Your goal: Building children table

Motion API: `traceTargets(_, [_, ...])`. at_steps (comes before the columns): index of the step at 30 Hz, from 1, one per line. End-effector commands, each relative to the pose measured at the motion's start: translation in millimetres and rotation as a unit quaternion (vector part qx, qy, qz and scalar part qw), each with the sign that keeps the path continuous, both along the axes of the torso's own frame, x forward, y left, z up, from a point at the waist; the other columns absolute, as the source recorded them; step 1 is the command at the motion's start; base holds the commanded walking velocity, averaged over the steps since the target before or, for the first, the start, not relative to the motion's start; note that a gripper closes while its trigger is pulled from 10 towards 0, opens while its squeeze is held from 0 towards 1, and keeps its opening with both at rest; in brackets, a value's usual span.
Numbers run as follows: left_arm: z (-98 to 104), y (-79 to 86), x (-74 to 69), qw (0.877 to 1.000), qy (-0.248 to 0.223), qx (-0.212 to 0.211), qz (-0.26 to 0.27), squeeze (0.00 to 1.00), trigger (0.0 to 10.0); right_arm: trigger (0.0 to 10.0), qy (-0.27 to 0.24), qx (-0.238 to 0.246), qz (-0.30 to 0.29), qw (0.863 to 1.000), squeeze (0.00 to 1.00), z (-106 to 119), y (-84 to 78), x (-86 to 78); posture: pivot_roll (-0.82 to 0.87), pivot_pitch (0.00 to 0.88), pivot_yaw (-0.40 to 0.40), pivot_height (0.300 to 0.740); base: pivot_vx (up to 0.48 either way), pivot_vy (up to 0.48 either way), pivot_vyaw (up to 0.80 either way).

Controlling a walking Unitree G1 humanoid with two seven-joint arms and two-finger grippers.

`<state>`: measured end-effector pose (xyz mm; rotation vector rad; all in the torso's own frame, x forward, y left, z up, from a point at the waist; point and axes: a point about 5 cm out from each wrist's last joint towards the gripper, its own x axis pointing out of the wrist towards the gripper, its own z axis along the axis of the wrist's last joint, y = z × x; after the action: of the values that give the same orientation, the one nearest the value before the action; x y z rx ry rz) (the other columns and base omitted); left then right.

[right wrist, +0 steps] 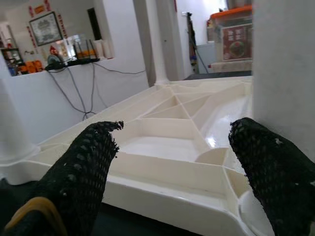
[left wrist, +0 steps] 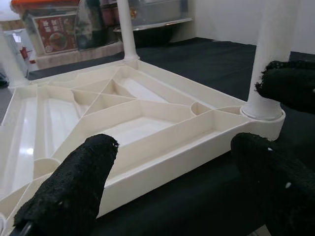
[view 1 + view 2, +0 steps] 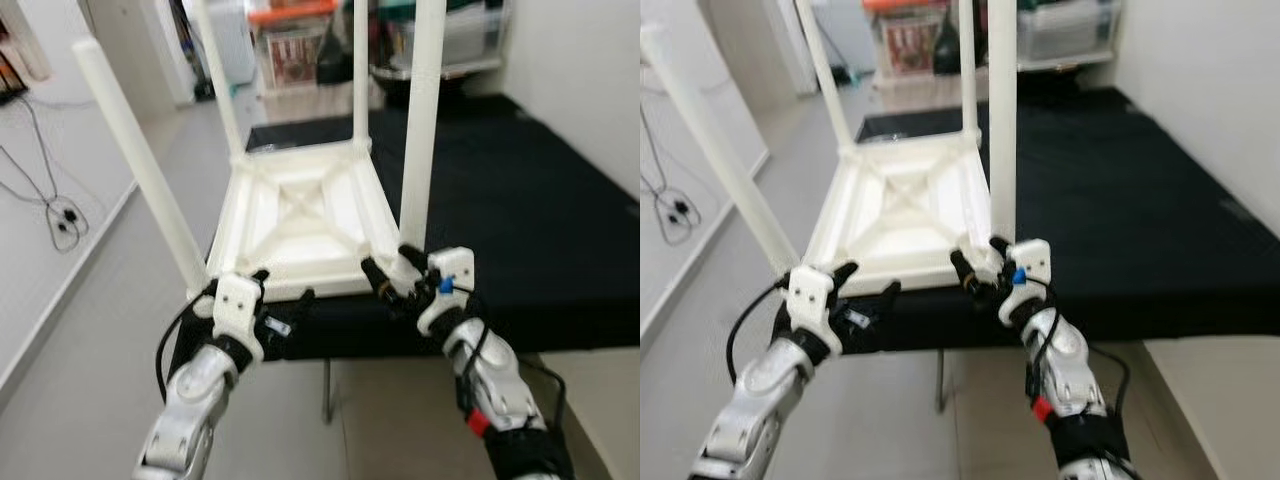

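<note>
— Left wrist view first: how do the jaws stand?

— The left gripper (image 3: 275,300) has its fingers (image 2: 74,191) spread apart, holding nothing, aimed at the near edge of the upturned table top (image 3: 300,215). The right gripper (image 3: 390,272) is also spread, one finger (image 1: 275,172) just beside the near-right leg (image 3: 420,120) at its socket, not clamped on it.

— And where does the table lie?

— Upside down on the black mat (image 3: 540,220), ribbed underside up, its near edge at the mat's front border, both grippers at the near corners.

— How much is built?

— All four legs stand upright in their corner sockets: near-left leg (image 3: 135,160), near-right, and two far legs (image 3: 222,85). I judge assembly largely done; what likely remains is checking that the legs are seated firmly and turning the table onto its feet.

— Anything else about?

— Storage boxes (image 3: 290,40) sit beyond the mat, cables (image 3: 55,215) against the wall at left.
</note>
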<state>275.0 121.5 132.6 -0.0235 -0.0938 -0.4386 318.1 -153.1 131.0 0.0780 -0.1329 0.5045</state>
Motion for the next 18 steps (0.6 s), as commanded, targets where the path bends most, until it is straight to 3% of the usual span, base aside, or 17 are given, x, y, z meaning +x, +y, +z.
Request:
traceTargets(1, [0, 5.9, 0.8, 1.0, 0.005, 0.003, 0.006, 0.0, 10.0, 10.0, -0.029, 0.017, 0.038, 0.999, 0.0, 17, 8.9, -0.7, -0.07, 0.0, 0.074, 0.74, 0.0, 0.0, 0.0])
traceTargets(4, [0, 6.1, 1.1, 1.0, 0.005, 0.002, 0.006, 0.0, 10.0, 10.0, -0.047, 0.03, 0.05, 0.997, 0.0, 29, 10.3, 0.1, -0.07, 0.0, 0.074, 0.74, 0.0, 0.0, 0.0])
traceTargets(5, [0, 6.3, 1.4, 1.0, 0.005, 0.001, 0.005, 0.0, 10.0, 10.0, -0.077, 0.046, 0.066, 0.994, 0.0, 50, 12.6, 1.7, -0.07, 0.0, 0.076, 0.74, 0.0, 0.0, 0.0])
traceTargets(6, [0, 6.3, 1.4, 1.0, 0.005, 0.001, 0.005, 0.0, 10.0, 10.0, -0.077, 0.046, 0.066, 0.994, 0.0, 50, 12.6, 1.7, -0.07, 0.0, 0.076, 0.74, 0.0, 0.0, 0.0])
traceTargets(7, [1, 6.2, 2.1, 1.0, 0.005, 0.001, 0.003, 0.0, 10.0, 10.0, -0.147, 0.067, 0.094, 0.982, 0.0, 97, 16.1, 2.5, -0.07, 0.0, 0.074, 0.74, 0.0, 0.0, 0.0])
traceTargets(8, [1, 6.2, 2.1, 1.0, 0.005, 0.001, 0.003, 0.0, 10.0, 10.0, -0.147, 0.067, 0.094, 0.982, 0.0, 97, 16.1, 2.5, -0.07, 0.0, 0.074, 0.74, 0.0, 0.0, 0.0])
traceTargets(9, [1, 6.1, 2.3, 1.0, 0.005, 0.001, 0.002, 0.0, 10.0, 10.0, -0.177, 0.067, 0.097, 0.977, 0.0, 118, 16.0, 2.7, -0.07, 0.0, 0.074, 0.74, 0.0, 0.0, 0.0])
traceTargets(10, [1, 6.1, 2.3, 1.0, 0.005, 0.001, 0.002, 0.0, 10.0, 10.0, -0.177, 0.067, 0.097, 0.977, 0.0, 118, 16.0, 2.7, -0.07, 0.0, 0.074, 0.74, 0.0, 0.0, 0.0])
traceTargets(11, [1, 6.0, 2.5, 1.0, 0.006, 0.0, 0.002, 0.0, 10.0, 10.0, -0.207, 0.066, 0.098, 0.971, 0.0, 137, 15.2, 2.1, -0.07, 0.0, 0.071, 0.74, 0.0, 0.0, 0.0])
traceTargets(12, [1, 6.1, 2.4, 1.0, 0.006, 0.0, 0.002, 0.0, 10.0, 10.0, -0.242, 0.055, 0.088, 0.965, 0.0, 157, 14.0, 1.6, -0.07, 0.0, 0.07, 0.74, 0.0, 0.0, 0.0])
traceTargets(15, [1, 6.2, 2.2, 1.0, 0.007, -0.001, 0.003, 0.0, 10.0, 10.0, -0.271, 0.042, 0.075, 0.959, 0.0, 174, 12.9, 1.2, -0.07, 0.0, 0.069, 0.74, 0.0, 0.0, 0.0])
traceTargets(16, [0, 6.2, 1.9, 1.0, 0.007, -0.002, 0.003, 0.0, 10.0, 10.0, -0.293, 0.012, 0.049, 0.955, 0.0, 188, 10.9, 3.1, -0.07, 0.0, 0.067, 0.74, 0.0, 0.0, 0.0])
traceTargets(17, [0, 6.2, 1.9, 1.0, 0.007, -0.002, 0.003, 0.0, 10.0, 10.0, -0.293, 0.012, 0.049, 0.955, 0.0, 188, 10.9, 3.1, -0.07, 0.0, 0.067, 0.74, 0.0, 0.0, 0.0])
traceTargets(18, [0, 6.1, 1.7, 1.0, 0.007, -0.002, 0.003, 0.0, 10.0, 10.0, -0.313, -0.024, 0.022, 0.949, 0.0, 199, 9.3, 5.3, -0.07, 0.0, 0.067, 0.74, 0.0, 0.0, 0.0])
